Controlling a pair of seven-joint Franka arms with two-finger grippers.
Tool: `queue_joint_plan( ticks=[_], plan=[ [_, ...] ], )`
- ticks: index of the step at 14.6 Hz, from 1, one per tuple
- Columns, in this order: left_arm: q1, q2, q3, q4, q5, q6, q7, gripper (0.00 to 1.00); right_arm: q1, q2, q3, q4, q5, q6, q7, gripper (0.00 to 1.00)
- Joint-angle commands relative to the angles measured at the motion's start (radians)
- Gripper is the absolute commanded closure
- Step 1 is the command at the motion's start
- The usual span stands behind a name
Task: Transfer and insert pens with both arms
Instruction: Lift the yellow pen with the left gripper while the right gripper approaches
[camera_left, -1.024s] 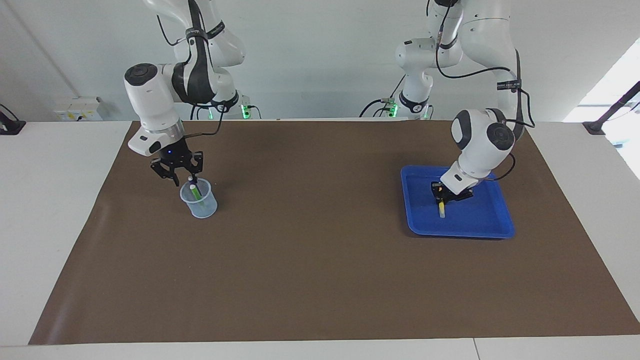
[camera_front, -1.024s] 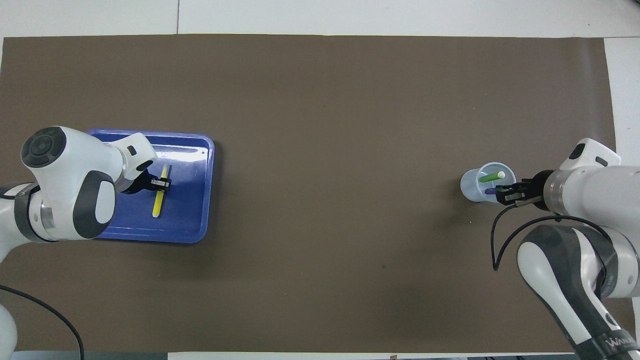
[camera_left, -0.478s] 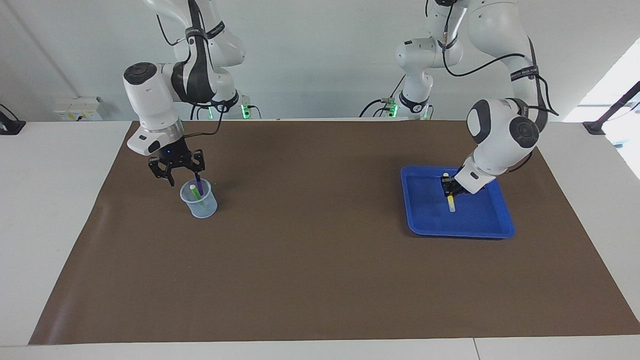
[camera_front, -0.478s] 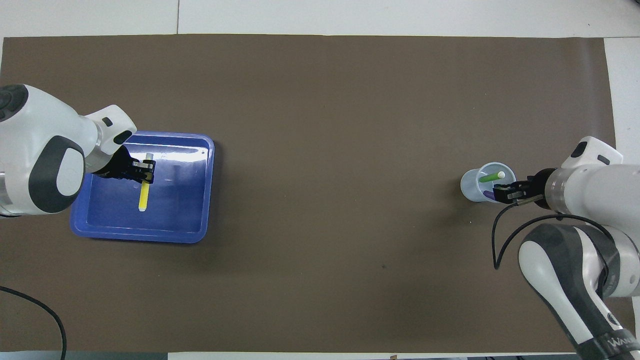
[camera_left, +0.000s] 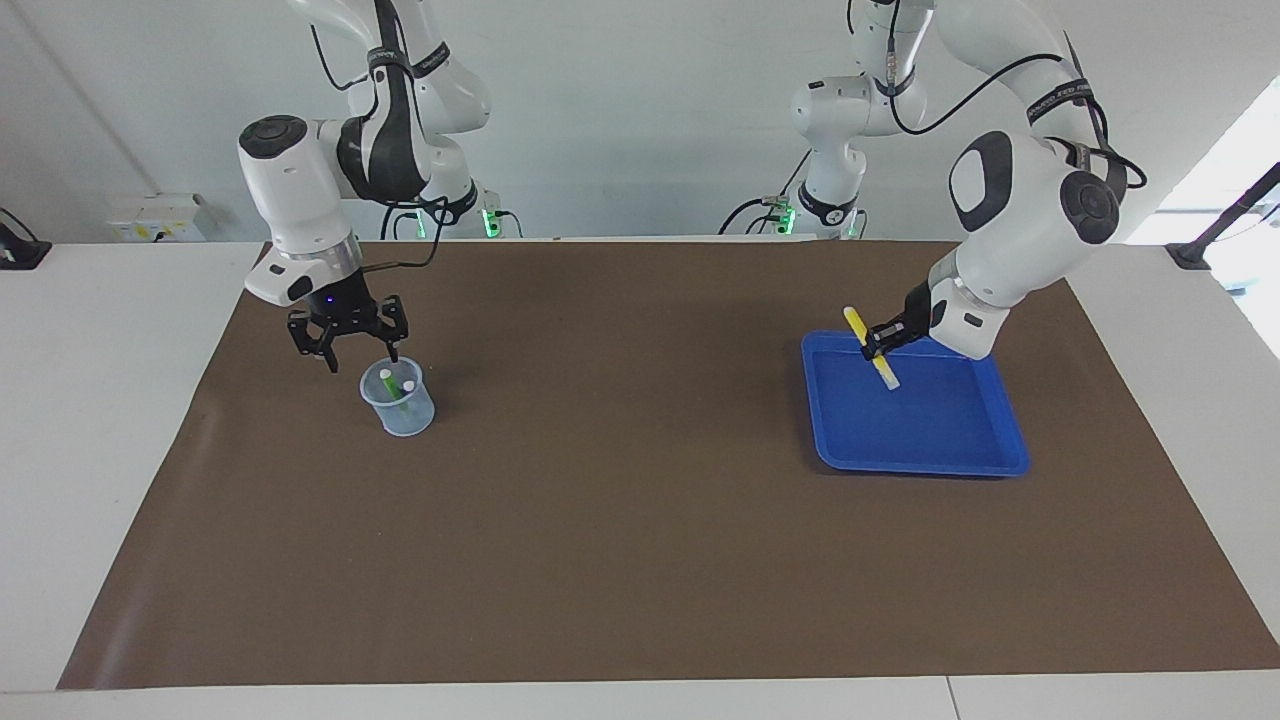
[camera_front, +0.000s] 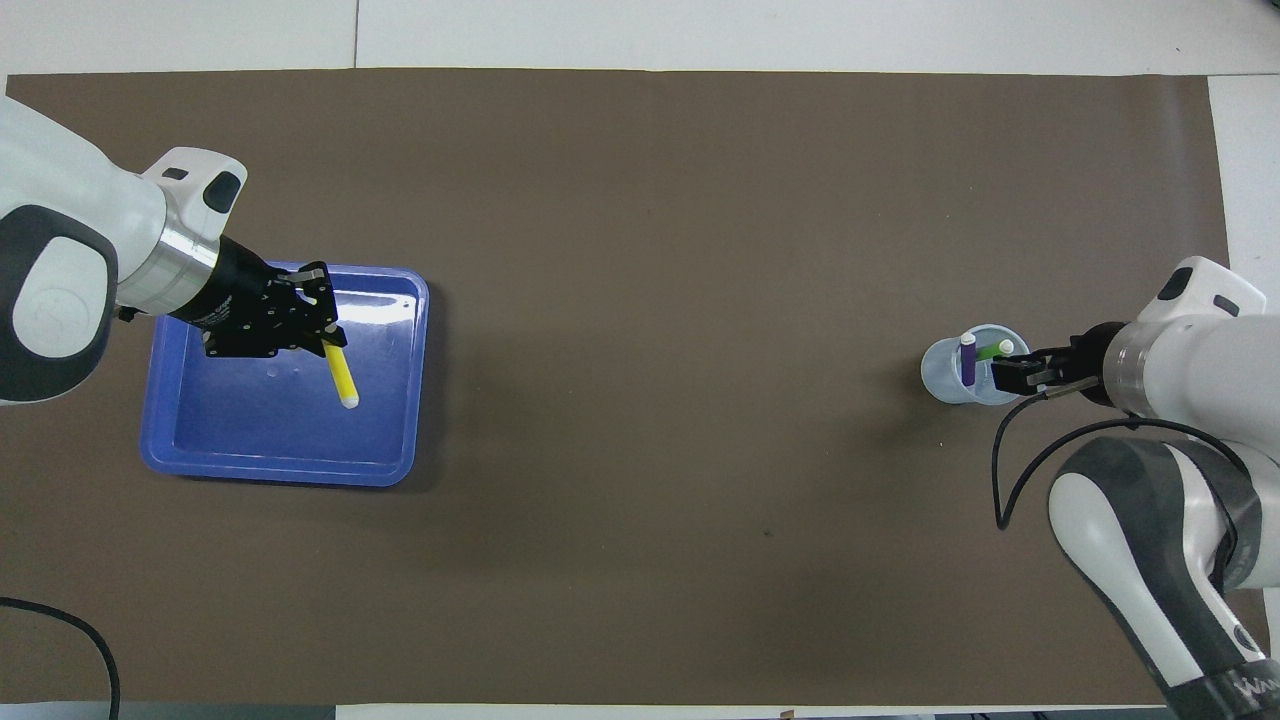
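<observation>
L gripper (camera_left: 880, 352): clamped on yellow pen (camera_left: 870, 347), up over blue tray (camera_left: 920, 455), pen tilted, clear of tray floor.
R gripper (camera_left: 345, 345): fingers spread, holding nothing, just above cup (camera_left: 400, 410) rim.
Cup: clear, twd R arm's end of mat (camera_left: 640, 520), well apart from tray.
Green pen (camera_front: 990, 350) + purple pen (camera_front: 968, 360): both in cup, pale ends up.

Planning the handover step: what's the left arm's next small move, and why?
Probably carry the yellow pen toward the table's middle for a handover. The left gripper is shut on it, lifted over the blue tray. The right gripper hangs over the clear cup, which already holds the purple pen and green pen.
</observation>
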Motion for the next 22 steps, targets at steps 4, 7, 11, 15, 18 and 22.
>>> queue_joint_plan(
  ticks=[4,7,11,15,18,22],
  plan=[
    [-0.067,-0.099,0.001,-0.021,-0.280,-0.010,-0.548,1.00,-0.005,0.001,0.010,0.173,0.000,-0.245,0.105,0.12],
    [-0.110,-0.119,0.001,-0.042,-0.421,0.025,-0.774,1.00,-0.005,0.013,0.015,0.307,-0.005,-0.412,0.156,0.10],
    [-0.185,-0.216,0.001,-0.209,-0.612,0.175,-0.880,1.00,-0.001,0.033,0.019,0.443,-0.011,-0.561,0.222,0.08],
    [-0.324,-0.299,0.001,-0.382,-0.742,0.428,-0.949,1.00,0.001,0.099,0.019,0.617,-0.008,-0.709,0.247,0.08],
    [-0.395,-0.325,0.001,-0.430,-0.827,0.525,-0.963,1.00,0.002,0.115,0.044,0.662,0.002,-0.747,0.282,0.08],
    [-0.411,-0.326,0.001,-0.442,-0.865,0.588,-1.051,1.00,0.002,0.101,0.087,0.663,0.110,-0.777,0.299,0.03]
  ],
)
